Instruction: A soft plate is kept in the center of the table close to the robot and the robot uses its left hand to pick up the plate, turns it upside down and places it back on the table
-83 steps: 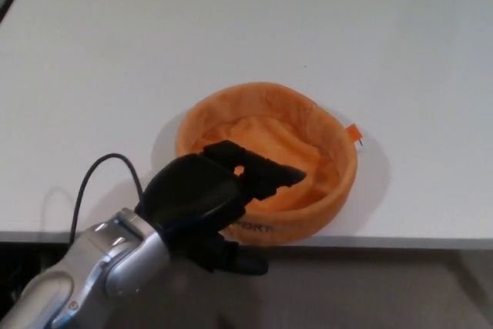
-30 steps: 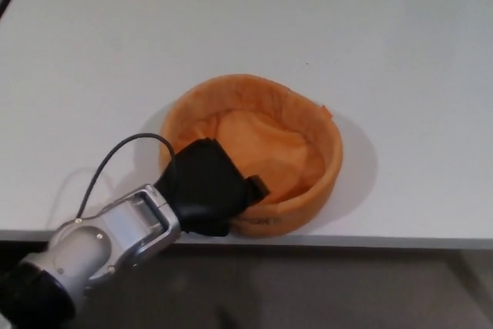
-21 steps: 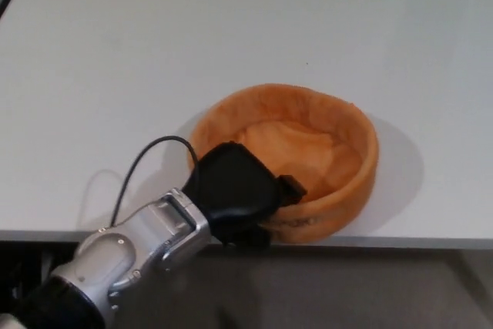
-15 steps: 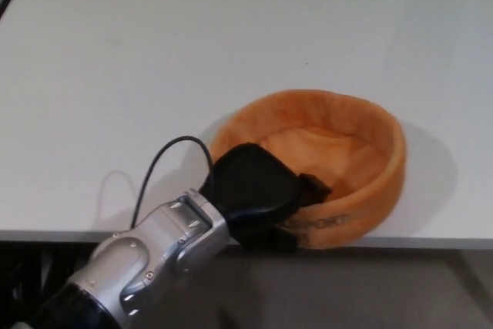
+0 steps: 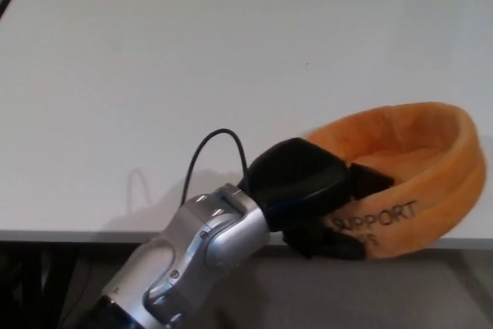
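Note:
The soft orange plate point(image 5: 416, 179) is on the white table point(image 5: 192, 59) at the lower right, tipped up so I see its outer wall edge-on, with black lettering facing me. My left hand point(image 5: 304, 190) is shut on its near rim, fingers inside and thumb outside the wall. The silver forearm point(image 5: 192, 260) rises from the bottom edge toward it. The plate's inside is partly hidden from this angle. My right hand is out of view.
The table's front edge point(image 5: 77, 233) runs along the bottom, with dark floor below. A thin black cable point(image 5: 208, 152) loops up from the wrist over the tabletop.
My left hand closed on the plate's near rim and slid it to the right. The plate has tipped somewhat, its open side still facing up.

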Available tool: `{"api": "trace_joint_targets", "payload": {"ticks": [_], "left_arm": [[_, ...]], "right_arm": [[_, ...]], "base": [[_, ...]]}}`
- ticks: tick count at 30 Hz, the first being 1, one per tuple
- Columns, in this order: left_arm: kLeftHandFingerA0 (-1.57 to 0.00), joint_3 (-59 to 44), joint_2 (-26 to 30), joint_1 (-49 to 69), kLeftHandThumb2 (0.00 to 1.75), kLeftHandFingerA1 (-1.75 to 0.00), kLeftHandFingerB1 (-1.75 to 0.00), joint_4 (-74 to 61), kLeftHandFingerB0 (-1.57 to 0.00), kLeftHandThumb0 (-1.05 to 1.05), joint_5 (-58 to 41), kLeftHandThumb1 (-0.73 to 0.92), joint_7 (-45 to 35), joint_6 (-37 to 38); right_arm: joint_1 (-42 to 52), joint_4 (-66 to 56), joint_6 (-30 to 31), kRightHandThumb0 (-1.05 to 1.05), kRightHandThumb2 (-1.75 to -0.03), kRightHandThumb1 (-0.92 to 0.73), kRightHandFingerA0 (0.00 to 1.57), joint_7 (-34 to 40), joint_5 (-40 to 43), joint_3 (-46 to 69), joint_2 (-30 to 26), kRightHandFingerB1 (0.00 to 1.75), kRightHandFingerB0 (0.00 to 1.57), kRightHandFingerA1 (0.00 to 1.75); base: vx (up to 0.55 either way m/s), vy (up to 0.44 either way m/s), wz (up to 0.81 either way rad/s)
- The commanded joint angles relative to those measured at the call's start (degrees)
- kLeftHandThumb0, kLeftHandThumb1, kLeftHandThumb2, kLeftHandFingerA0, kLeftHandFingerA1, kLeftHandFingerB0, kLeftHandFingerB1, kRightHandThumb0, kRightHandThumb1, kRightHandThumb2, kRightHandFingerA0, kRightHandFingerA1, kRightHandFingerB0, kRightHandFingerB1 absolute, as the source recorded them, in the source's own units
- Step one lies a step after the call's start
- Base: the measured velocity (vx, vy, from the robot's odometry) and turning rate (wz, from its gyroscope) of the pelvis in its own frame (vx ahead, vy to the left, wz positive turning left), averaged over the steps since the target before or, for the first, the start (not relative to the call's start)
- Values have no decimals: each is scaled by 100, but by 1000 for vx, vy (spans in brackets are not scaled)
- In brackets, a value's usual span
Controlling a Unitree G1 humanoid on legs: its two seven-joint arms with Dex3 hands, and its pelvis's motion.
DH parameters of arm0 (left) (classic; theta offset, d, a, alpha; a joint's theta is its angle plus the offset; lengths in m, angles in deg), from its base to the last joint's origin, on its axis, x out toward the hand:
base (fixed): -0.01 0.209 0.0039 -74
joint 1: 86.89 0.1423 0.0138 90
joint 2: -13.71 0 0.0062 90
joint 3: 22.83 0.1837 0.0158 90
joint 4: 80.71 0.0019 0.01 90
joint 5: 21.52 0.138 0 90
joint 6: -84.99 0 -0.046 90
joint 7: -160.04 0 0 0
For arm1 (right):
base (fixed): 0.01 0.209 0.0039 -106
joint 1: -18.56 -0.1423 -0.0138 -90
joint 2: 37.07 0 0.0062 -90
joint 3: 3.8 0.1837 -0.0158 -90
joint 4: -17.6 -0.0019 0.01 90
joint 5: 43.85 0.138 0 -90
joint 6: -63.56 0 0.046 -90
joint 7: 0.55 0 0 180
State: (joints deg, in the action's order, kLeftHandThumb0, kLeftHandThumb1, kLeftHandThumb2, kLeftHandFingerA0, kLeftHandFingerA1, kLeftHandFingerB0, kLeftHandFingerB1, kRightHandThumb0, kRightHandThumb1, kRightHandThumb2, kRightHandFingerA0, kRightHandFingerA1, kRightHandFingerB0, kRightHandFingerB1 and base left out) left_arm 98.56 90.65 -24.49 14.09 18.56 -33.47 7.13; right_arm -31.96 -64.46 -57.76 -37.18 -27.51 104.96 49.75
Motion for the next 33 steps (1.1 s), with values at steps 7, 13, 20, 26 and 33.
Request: {"api": "trace_joint_targets", "payload": {"ticks": [7,13,20,26,33], "left_arm": [[-92,-1762,-1904,227,58,-175,-175,-898,-75,-37,-4097,56,-1169,-2464],[-92,-2518,-2957,406,57,-175,-175,-1070,-72,-35,-5040,56,-460,-2939],[-98,-3195,-3716,656,59,-175,-175,-1019,-80,-31,-6025,60,-42,-2951],[-99,-3793,-4046,621,60,-175,-175,-931,-76,-29,-6910,56,532,-2872],[-95,-4453,-3910,369,62,-175,-175,-652,-71,-34,-7733,63,828,-2531]], "right_arm": [[170,-339,638,-79,-67,-87,32,107,179,84,-111,22,12,38],[314,-207,265,-84,-111,-76,26,42,-51,108,-146,19,4,51],[477,-245,399,-82,-109,-76,27,-74,103,127,-170,20,4,52],[524,-326,482,-79,-68,-91,30,-111,152,120,-203,20,5,37],[471,-428,563,-78,-68,-90,31,-45,82,111,-237,20,5,38]], "base": [[0,0,0],[0,0,0],[0,0,0],[0,0,0],[0,0,0]]}}
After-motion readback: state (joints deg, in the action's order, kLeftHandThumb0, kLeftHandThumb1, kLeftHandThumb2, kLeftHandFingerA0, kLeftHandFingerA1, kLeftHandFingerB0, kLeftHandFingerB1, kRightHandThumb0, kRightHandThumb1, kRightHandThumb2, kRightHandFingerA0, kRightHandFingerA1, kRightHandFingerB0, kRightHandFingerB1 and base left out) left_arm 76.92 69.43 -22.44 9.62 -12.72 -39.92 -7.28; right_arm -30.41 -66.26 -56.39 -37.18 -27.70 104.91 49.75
